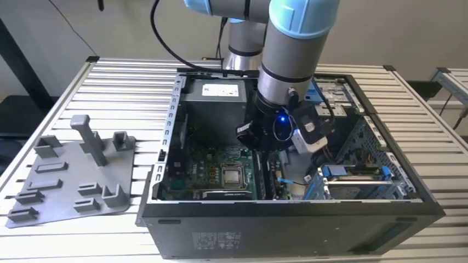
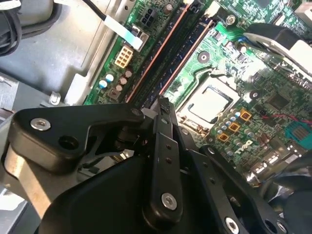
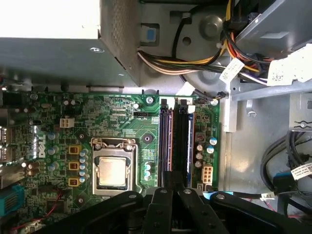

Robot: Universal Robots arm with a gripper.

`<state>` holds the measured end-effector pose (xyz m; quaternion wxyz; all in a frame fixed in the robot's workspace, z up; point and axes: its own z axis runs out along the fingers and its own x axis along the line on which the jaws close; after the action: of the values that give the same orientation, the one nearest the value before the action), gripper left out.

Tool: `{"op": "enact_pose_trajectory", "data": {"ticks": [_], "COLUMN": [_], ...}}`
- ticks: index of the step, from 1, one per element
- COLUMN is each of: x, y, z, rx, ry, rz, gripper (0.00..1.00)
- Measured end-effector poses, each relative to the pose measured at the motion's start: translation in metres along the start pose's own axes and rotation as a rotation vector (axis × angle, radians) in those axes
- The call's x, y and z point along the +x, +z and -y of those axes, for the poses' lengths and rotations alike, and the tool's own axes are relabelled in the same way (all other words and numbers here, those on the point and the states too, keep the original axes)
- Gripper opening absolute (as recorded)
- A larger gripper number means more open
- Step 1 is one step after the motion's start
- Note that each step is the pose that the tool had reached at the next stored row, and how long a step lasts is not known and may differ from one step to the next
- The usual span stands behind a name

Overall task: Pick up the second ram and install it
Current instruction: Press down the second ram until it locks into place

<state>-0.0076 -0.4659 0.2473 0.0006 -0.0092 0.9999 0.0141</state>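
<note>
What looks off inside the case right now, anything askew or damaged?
Nothing stands out. The gripper sits over the memory slots beside the processor socket; the sticks there look straight and parallel. Most cables are bundled clear of the motherboard.

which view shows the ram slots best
The first wrist view: the ram slots run full length beside the cpu socket. The second wrist view shows them slanted behind the gripper. The exterior view has them under the arm.
</note>
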Motion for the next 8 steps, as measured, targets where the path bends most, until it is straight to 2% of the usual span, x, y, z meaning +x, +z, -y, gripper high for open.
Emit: {"op": "enact_pose_trajectory", "data": {"ticks": [8], "x": [0.0003], "y": [0.0002], "z": [0.0000], "rx": [-0.0002], "ry": [-0.121], "rz": [0.0003], "gripper": [0.11]}}
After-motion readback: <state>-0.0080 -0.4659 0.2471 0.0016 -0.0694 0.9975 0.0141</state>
